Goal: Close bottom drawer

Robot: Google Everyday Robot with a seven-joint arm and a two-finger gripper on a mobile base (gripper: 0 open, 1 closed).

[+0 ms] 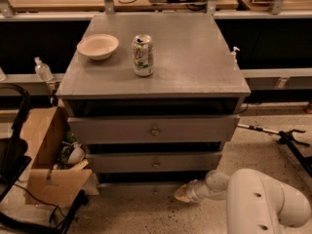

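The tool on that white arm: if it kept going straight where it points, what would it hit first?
Most likely the low front of the bottom drawer. The tool sits near the floor, pointing left toward that front. Depth is unclear, so it may be touching it.

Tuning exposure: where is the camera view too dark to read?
Camera view: cabinet top evenly lit; gaps above the drawer fronts are black shadow; bottom drawer sits dim under the overhang; gripper, low at its front's right end, is readable.
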